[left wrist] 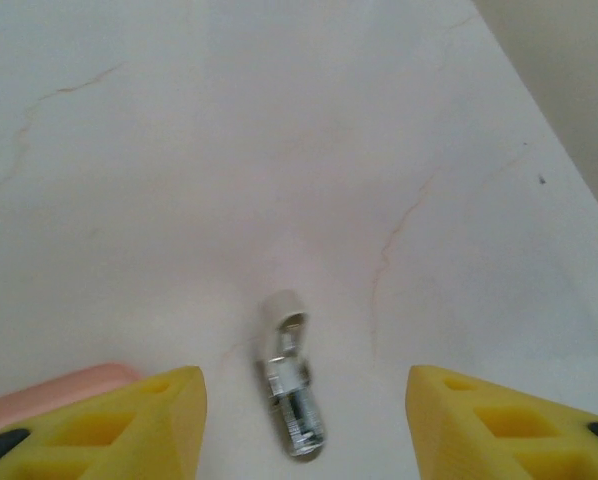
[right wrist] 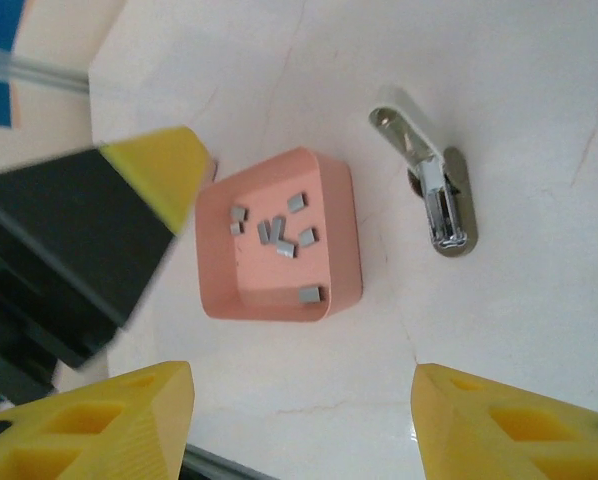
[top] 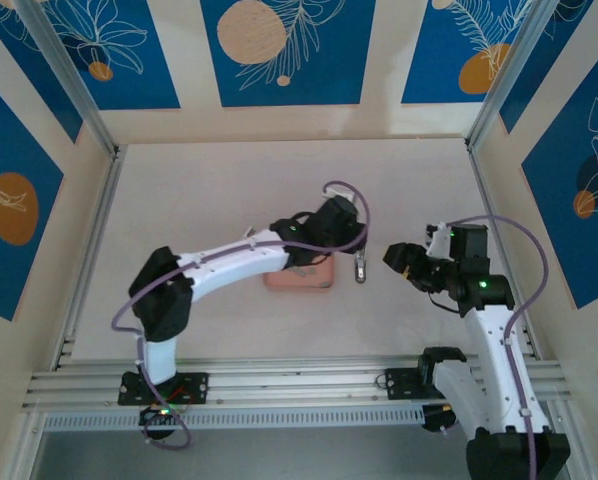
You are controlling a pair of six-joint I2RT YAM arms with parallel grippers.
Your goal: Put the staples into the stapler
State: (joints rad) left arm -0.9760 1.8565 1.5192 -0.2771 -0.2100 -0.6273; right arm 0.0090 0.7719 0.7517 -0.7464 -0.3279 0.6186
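Pale marbled worktop (top: pixel 229 190) boxed in by blue leaf-print panels, pretty bare otherwise. Progress-wise the job looks barely begun. The staples (right wrist: pixel 279 235) all sit loose in the pink tray (right wrist: pixel 346 245), and the stapler (right wrist: pixel 434 195) lies flipped open with nothing loaded, far as anyone can make out.

The left pincer (left wrist: pixel 301 395) hovers spread right over the stapler, gripping nothing, with the tray's corner just off its left finger. The right pincer (right wrist: pixel 301 380) is spread and empty too, tray and stapler both out ahead of it, well apart from its fingers. Left to do: grab a strip, seat it, shut the stapler.

The right wrist view looks down into the tray, so the strips can be counted, about seven. The left wrist view gets the stapler's shiny channel up close. From the top, the left arm lies across part of the tray.
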